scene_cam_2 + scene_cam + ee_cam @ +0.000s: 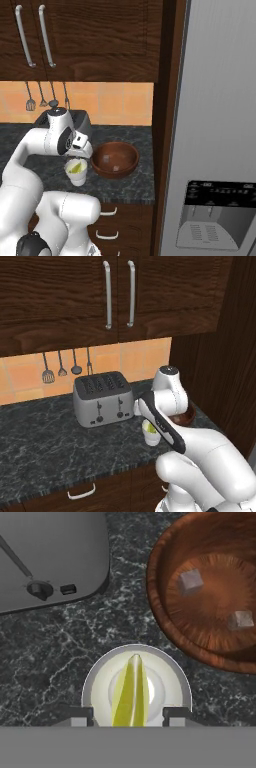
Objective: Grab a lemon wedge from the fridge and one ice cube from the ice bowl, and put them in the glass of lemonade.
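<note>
The glass of lemonade (136,684) stands on the dark counter straight below my gripper (129,717). The lemon wedge (131,694) stands on edge inside it, in the pale liquid. My two fingertips (81,717) sit wide apart on either side of the wedge and do not touch it, so the gripper is open. The ice bowl (165,612) lies just right of the cup and holds two ice cubes (191,580). In the right base view my hand (77,156) hovers over the cup (76,172), with the bowl (115,159) beside it and the fridge (220,125) at the right.
A steel toaster (102,398) stands on the counter left of the cup. Utensils hang on the tiled wall behind it, and dark wood cabinets (115,291) hang overhead. A tall wood panel (162,125) separates the counter from the fridge, whose dispenser panel (217,215) is low down.
</note>
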